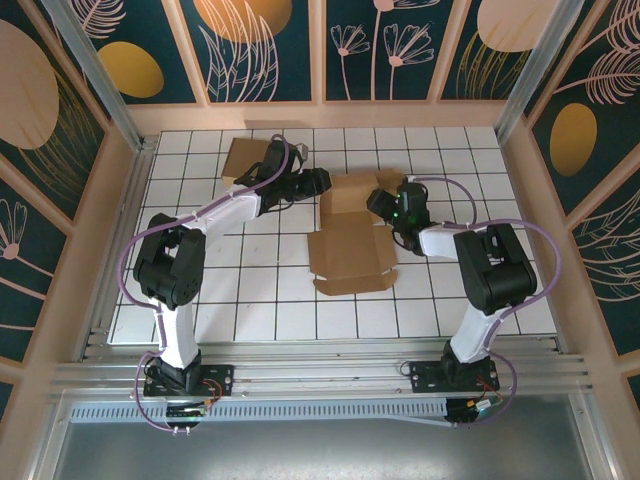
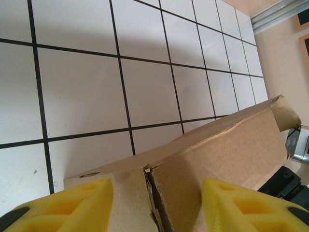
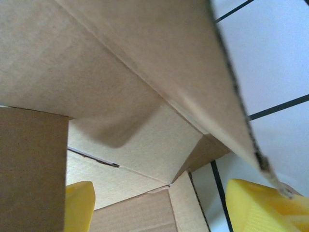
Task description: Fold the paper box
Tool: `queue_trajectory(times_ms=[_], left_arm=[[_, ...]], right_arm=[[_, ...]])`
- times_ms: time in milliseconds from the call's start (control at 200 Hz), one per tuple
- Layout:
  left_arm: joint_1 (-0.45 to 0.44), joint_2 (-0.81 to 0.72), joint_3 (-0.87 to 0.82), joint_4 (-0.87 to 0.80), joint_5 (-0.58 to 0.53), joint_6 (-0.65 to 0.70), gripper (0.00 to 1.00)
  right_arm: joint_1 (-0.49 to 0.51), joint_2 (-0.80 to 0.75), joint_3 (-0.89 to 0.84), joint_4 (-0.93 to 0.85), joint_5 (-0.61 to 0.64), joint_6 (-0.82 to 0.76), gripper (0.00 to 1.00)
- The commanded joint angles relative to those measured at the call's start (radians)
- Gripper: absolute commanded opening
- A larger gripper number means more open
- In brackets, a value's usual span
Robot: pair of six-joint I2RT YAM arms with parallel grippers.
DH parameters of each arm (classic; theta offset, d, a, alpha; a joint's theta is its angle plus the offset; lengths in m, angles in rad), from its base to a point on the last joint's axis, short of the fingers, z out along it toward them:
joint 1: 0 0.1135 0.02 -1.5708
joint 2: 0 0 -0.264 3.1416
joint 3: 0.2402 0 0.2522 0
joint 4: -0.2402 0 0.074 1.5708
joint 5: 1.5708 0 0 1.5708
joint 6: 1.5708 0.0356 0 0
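Left gripper [image 2: 154, 191]: two yellow moulded plastic fingers [image 2: 77, 208] with recessed pockets, jaws part shut, their tips gripping an upturned side wall of the paper box [image 1: 347, 240]. Right gripper [image 3: 159, 193]: same yellow fingers [image 3: 263, 208], jaws spread wide and holding nothing, pointed into the box's interior, with the raw edge of a raised flap running just beside the right-hand finger. Paper box: brown corrugated cardboard, matte, creased along fold lines with a small slit cut in one panel; fluting shows at the cut edges. It is partly folded, its near panel flat and its far portion lifted between the two grippers, at the middle of the table [image 1: 250, 300] and slightly toward the far edge. Table: white surface ruled in a black square grid. Second cardboard sheet [image 1: 243, 157]: brown, lying near the far-left corner.
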Motion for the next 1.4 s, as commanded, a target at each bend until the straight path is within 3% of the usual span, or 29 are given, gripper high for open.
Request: queue_trajectory(times_ms=[0, 215, 350, 425, 561, 736, 856, 1021, 1216, 1391], left_arm=[[0.002, -0.009, -0.029, -0.016, 0.020, 0.002, 0.51], [0.002, -0.018, -0.023, -0.023, 0.015, 0.005, 0.51], [0.002, -0.019, -0.023, -0.024, 0.016, 0.004, 0.51], [0.002, -0.023, -0.025, -0.024, 0.015, 0.006, 0.51], [0.002, -0.022, -0.023, -0.026, 0.021, 0.007, 0.51], [0.002, -0.025, -0.025, -0.026, 0.030, 0.016, 0.51], [0.002, -0.013, -0.012, -0.033, 0.049, 0.014, 0.51], [0.002, -0.006, -0.012, -0.033, 0.053, 0.015, 0.51], [0.001, -0.006, -0.021, -0.023, 0.058, 0.009, 0.51], [-0.003, -0.002, -0.022, -0.021, 0.064, 0.012, 0.51]], right_arm=[[0.009, -0.015, -0.057, -0.040, 0.064, -0.029, 0.73], [0.015, -0.059, -0.137, 0.089, 0.110, -0.087, 0.71], [0.090, -0.106, -0.224, 0.224, 0.203, -0.134, 0.74], [0.074, -0.091, -0.237, 0.276, 0.162, -0.097, 0.74], [0.030, -0.022, -0.149, 0.175, 0.099, -0.025, 0.73], [0.020, 0.014, -0.096, 0.172, 0.050, -0.021, 0.74], [0.009, 0.062, -0.052, 0.148, -0.009, -0.002, 0.66], [0.009, 0.079, -0.046, 0.153, -0.032, 0.018, 0.62], [0.015, 0.056, -0.064, 0.180, -0.051, -0.006, 0.39], [0.032, 0.047, -0.073, 0.188, -0.052, -0.055, 0.37]])
